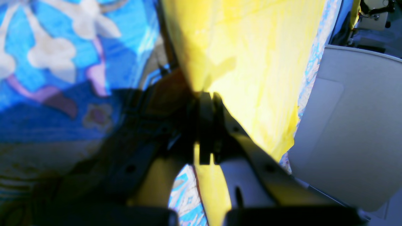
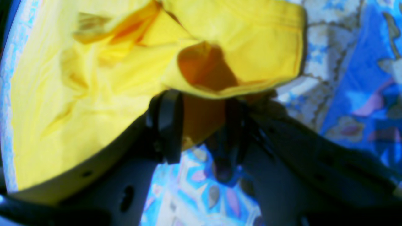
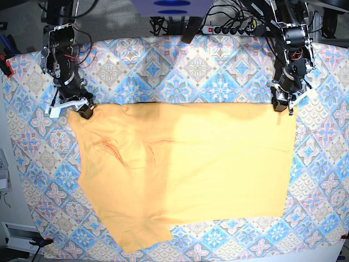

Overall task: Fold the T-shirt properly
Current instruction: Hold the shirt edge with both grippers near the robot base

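Note:
The yellow-orange T-shirt (image 3: 191, 164) lies spread flat on the tablecloth, plain side up, with its far edge stretched straight between both grippers. My left gripper (image 3: 281, 105) is at the shirt's far right corner. In the left wrist view the left gripper (image 1: 207, 97) is shut on the yellow cloth (image 1: 251, 62). My right gripper (image 3: 84, 112) is at the far left corner by the sleeve. In the right wrist view the right gripper (image 2: 201, 125) has its jaws apart, with a fold of the shirt (image 2: 94, 94) lying between and over them.
The blue-pink diamond tablecloth (image 3: 191, 71) covers the table and shows in the wrist views (image 1: 62, 62) (image 2: 345, 78). A power strip and cables (image 3: 234, 27) lie at the back edge. A pale grey surface (image 1: 355, 125) lies beyond the table's left side.

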